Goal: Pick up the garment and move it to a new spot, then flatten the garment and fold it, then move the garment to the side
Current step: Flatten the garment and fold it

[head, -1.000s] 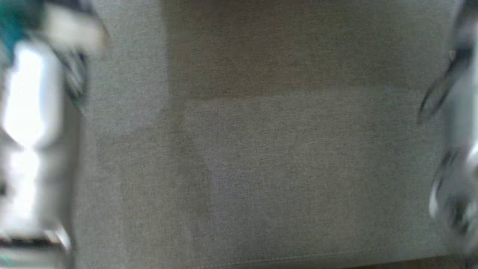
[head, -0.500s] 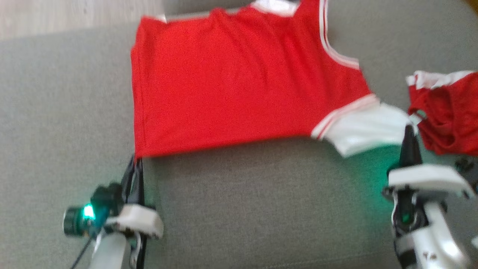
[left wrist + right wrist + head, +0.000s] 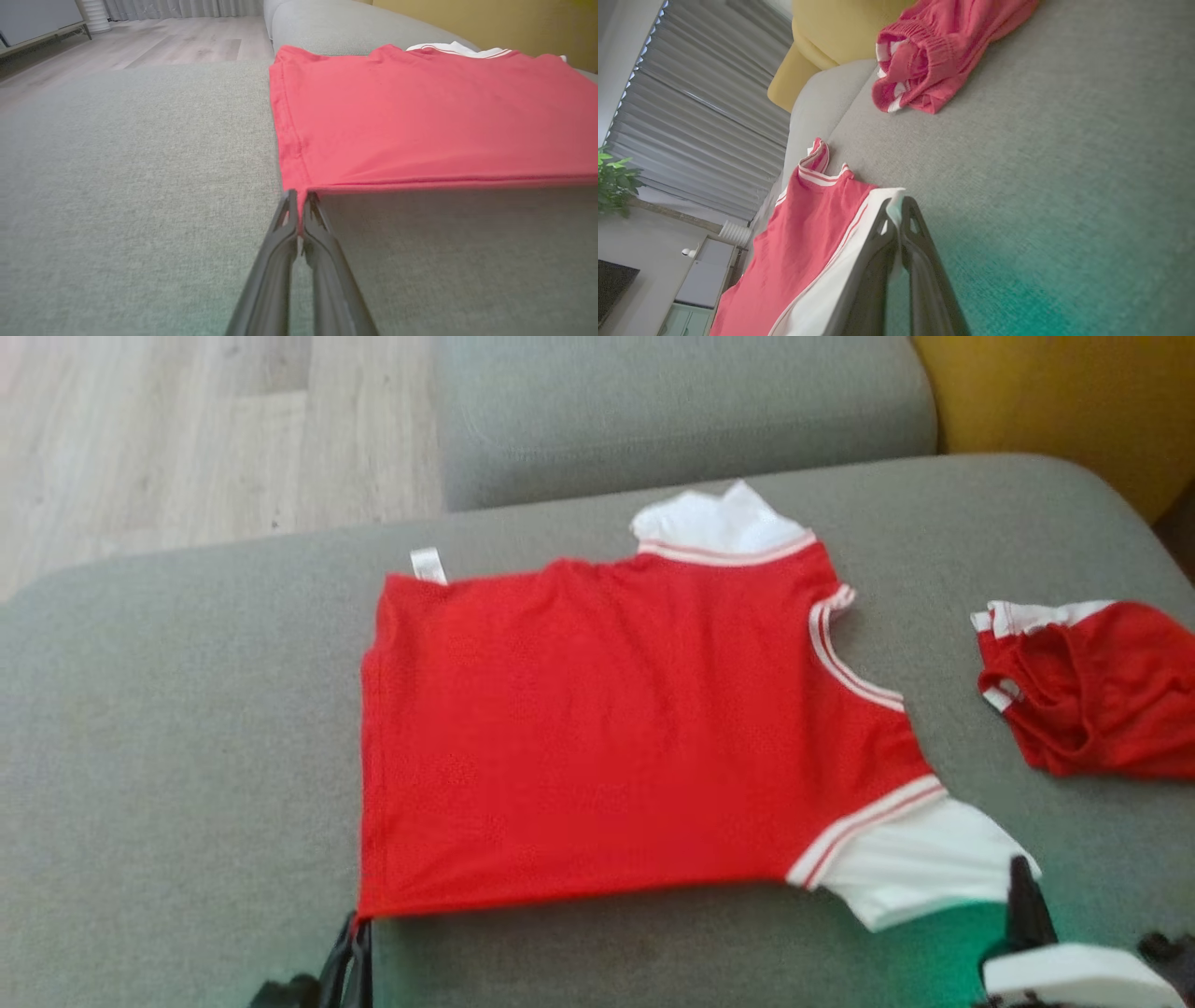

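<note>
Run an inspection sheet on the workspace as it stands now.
Surface: grey sofa cushion, woven fabric, green glow from the robot's light near the right arm.
Job's things: red T-shirt with white sleeves, spread mostly flat, label sticking out at the far hem.
Clutter: red shorts, bunched, apart from the T-shirt on its right.
Grippers: left gripper shut on the near hem corner; right gripper shut on the white sleeve edge.
Cables: nothing seen.
Surroundings: wood floor, yellow cushion, blinds, plant.
</note>
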Motion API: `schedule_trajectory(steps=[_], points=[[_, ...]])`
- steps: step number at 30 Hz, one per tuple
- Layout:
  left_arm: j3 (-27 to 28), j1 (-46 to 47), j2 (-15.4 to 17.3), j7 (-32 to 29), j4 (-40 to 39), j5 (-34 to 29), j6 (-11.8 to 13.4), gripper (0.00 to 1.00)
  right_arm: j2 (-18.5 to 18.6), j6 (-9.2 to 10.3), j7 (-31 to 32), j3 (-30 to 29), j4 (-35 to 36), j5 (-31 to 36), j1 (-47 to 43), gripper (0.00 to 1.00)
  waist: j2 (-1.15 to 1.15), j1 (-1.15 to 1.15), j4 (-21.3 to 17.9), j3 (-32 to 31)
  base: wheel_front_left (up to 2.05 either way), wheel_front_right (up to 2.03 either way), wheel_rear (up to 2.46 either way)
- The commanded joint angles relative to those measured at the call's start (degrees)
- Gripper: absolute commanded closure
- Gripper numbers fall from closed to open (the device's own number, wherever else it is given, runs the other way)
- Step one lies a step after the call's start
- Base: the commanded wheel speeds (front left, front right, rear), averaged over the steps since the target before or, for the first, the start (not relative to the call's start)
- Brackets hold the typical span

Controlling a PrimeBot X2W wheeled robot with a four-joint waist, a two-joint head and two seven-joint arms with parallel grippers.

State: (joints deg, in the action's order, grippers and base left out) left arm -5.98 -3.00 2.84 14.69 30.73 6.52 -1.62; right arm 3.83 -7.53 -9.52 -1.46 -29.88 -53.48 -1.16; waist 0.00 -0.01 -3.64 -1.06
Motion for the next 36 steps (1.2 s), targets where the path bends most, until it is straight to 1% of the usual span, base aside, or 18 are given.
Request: schedule_trajectory(steps=[1,4,7,11,15,19,25,31,34,35,36], points=[[2.37,0.81,0.27,0.30,-2.10,-0.08,-0.11,1.00,0.58,0.04,-0.05,-0.01,2.71,-0.65,0.65,1.00,0.00,0.01,0.34,-0.40,0.00,0.00,0.00],[1.87,0.06,0.17,0.30,-3.06,-0.38,-0.66,1.00,0.36,0.04,0.67,-0.86,4.98,-1.12,-0.86,1.00,0.00,0.01,0.58,-0.40,0.00,0.00,0.00],[1.29,0.95,0.11,0.30,-4.61,-0.85,-1.20,1.00,0.01,0.04,1.34,-0.53,8.23,-1.28,-0.10,1.00,0.00,0.01,0.70,0.27,0.00,0.00,0.00],[0.96,4.57,0.08,0.30,-6.01,-1.03,-1.65,1.00,-0.45,0.04,2.37,0.21,11.08,-1.41,4.05,1.00,0.00,0.01,0.86,1.86,0.00,0.00,0.00],[0.86,9.77,0.06,0.30,-6.71,-1.17,-2.04,1.00,-0.74,0.04,3.49,0.75,11.37,-1.01,10.54,1.00,0.00,0.01,1.46,4.82,0.00,0.00,0.00],[0.64,15.57,0.05,0.30,-4.83,-1.77,-2.66,1.00,-0.86,0.04,3.76,0.29,8.53,0.32,17.72,1.00,0.00,0.01,2.44,7.92,0.00,0.00,0.00],[-0.33,23.34,0.05,0.30,1.00,-2.44,-3.21,1.00,-0.92,0.04,3.42,0.12,1.28,4.16,26.84,1.00,0.00,0.01,3.73,11.78,0.00,0.00,0.00],[-1.50,28.25,0.05,0.30,4.52,-1.80,-2.66,1.00,-0.94,0.04,0.56,0.18,-5.80,6.46,32.66,1.00,0.00,0.01,4.33,14.39,0.00,0.00,0.00],[-1.77,29.24,0.04,0.30,5.45,-1.47,-2.31,1.00,-0.94,0.04,-0.62,0.43,-7.76,6.97,33.93,1.00,0.00,0.01,4.41,14.86,0.00,0.00,0.00],[-1.83,29.65,0.04,0.30,5.69,-1.42,-2.01,1.00,-0.94,0.04,-1.23,0.48,-8.64,7.01,34.45,0.94,0.00,0.01,4.44,15.02,0.00,0.00,0.00],[-1.82,29.90,0.04,0.30,5.82,-1.30,-1.60,0.69,-0.94,0.04,-1.98,0.75,-9.25,7.69,34.92,0.22,0.00,0.01,4.46,15.15,0.00,0.00,0.00]])
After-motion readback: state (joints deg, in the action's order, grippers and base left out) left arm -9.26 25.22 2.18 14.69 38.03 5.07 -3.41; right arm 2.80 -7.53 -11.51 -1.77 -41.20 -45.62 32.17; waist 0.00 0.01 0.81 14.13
